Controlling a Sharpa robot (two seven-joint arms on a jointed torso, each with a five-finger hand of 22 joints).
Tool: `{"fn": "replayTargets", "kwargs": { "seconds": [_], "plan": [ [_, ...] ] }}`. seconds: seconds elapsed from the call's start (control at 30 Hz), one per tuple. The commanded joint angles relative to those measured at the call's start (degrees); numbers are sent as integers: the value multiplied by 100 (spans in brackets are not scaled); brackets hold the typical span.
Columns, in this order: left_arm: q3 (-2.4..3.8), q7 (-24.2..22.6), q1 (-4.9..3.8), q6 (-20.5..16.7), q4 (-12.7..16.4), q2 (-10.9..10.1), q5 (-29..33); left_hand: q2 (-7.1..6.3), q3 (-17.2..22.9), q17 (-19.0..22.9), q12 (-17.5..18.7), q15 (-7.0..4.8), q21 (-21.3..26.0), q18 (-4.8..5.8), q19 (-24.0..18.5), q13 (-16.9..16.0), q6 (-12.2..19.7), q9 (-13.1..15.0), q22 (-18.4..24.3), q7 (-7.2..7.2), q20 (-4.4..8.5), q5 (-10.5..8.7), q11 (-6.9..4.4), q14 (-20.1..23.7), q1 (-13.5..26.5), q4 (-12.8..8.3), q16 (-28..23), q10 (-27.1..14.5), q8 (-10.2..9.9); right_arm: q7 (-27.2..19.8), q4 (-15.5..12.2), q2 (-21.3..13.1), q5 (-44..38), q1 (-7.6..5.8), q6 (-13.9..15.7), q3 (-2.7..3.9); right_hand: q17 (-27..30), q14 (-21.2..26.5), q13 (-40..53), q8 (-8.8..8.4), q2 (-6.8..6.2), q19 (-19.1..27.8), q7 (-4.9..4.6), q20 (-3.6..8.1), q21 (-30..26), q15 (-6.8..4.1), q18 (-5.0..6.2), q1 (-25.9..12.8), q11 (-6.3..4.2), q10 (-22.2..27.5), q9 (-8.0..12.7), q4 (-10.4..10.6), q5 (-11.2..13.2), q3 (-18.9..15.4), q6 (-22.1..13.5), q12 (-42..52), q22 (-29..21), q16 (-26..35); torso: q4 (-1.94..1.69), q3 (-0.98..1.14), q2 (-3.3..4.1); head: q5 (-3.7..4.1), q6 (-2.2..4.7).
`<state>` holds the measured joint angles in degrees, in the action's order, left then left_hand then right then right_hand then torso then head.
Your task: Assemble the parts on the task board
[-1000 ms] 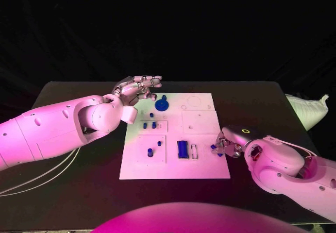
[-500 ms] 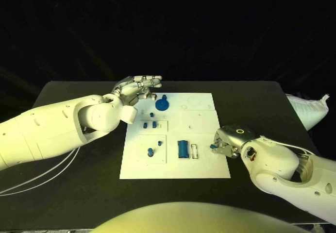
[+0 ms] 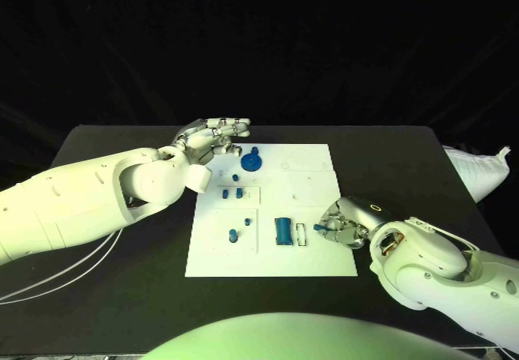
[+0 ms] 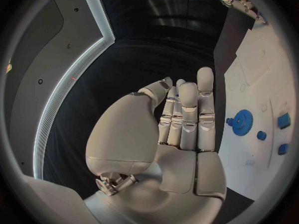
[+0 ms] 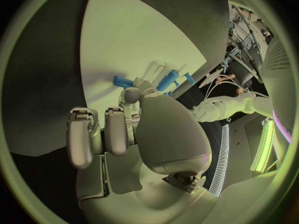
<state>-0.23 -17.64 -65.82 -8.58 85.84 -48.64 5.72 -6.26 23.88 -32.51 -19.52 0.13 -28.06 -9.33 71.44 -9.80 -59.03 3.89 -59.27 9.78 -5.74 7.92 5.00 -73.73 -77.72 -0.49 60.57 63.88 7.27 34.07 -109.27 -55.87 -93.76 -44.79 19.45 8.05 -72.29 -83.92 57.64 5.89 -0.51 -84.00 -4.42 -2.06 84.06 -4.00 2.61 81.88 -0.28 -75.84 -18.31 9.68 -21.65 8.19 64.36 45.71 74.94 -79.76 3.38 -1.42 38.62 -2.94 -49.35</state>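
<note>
A small blue peg point(image 3: 321, 227) sits pinched in my right hand point(image 3: 344, 229) over the board's point(image 3: 313, 259) right edge, near a blue block point(image 3: 282, 229) standing mid-board. A blue gear point(image 3: 251, 163) lies at the far side. My left hand point(image 3: 214, 136) hovers off the far left corner, fingers curled together, holding nothing. The board lies on the black table point(image 3: 108, 285).

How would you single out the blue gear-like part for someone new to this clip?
Start at the white task board in the middle of the black table. At its far edge, beside the left hand, lies the gear: the only round, toothed blue part; the others are small pegs and a bar.
</note>
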Motion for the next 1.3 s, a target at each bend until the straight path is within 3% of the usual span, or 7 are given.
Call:
{"fn": "replayTargets", "kwargs": {
  "seconds": [0.03, 0.17, 0.33, 0.7, 1.3],
  "plan": [
    [4, 4, -1, 141, 13, 12, -39, 38, -15, 6, -26, 5, 30, -98, -40, -6, 38, -1, 9, -14, -16, 10, -6, 25, 0, -27, -25, -32, 24, -20, -48, 41, 971, -3, 689, 8, -25, -318, 25, 0, -77, -219, 18, 17, 29, -28, -72, -225, -16, -54, -121, 131, -157, 113, 40, 26, 798, -31, -19, -9, 0, 9, 3],
    [4, 16, -1, 153, 19, 14, -51, 40, -14, 13, -29, 5, 32, -99, -40, -7, 41, -1, 10, -13, -17, 13, -5, 28, -3, -30, -27, -37, 25, -8, -41, 121, 1240, -5, 607, 13, -48, -321, 68, -8, -282, -222, 16, 15, 31, -30, -73, -459, -12, -74, -140, 302, -553, 259, 57, 58, 804, -41, -25, -13, -3, 17, 2],
    [4, 21, -1, 162, 29, 18, -58, 40, -14, 13, -29, 5, 32, -99, -40, -7, 41, -1, 10, -13, -17, 13, -5, 28, -3, -30, -27, -37, 25, 29, 18, 214, 1357, -11, 350, 15, -57, -322, 100, -5, -363, -226, 13, 14, 35, -26, -74, -614, -8, -99, -158, 408, -643, 282, 76, 88, 811, -44, -38, -10, 0, 25, -3],
    [4, 27, -1, 164, 44, 20, -62, 38, -18, 10, -33, 6, 28, -98, -39, -7, 43, -1, 8, -10, -17, 13, -3, 29, 2, -29, -25, -42, 26, 99, 170, 358, 995, -26, -307, 15, -102, -334, 383, 66, -350, -259, 63, 30, 81, -51, -88, -1027, -42, -287, -226, 665, -674, 142, 216, 459, 869, -71, -54, -6, 11, 26, -4],
    [4, 37, -1, 182, 41, 26, -63, 38, -18, 10, -33, 6, 28, -98, -39, -7, 43, -1, 8, -10, -17, 13, -3, 29, 2, -29, -25, -42, 26, 125, 207, 426, 554, -32, -492, 14, -173, -347, 548, 104, -306, -293, 102, 56, 131, -79, -104, -1078, -76, -381, -264, 649, -516, 88, 280, 666, 931, -112, -66, -3, 16, 39, -26]
  ]
}}
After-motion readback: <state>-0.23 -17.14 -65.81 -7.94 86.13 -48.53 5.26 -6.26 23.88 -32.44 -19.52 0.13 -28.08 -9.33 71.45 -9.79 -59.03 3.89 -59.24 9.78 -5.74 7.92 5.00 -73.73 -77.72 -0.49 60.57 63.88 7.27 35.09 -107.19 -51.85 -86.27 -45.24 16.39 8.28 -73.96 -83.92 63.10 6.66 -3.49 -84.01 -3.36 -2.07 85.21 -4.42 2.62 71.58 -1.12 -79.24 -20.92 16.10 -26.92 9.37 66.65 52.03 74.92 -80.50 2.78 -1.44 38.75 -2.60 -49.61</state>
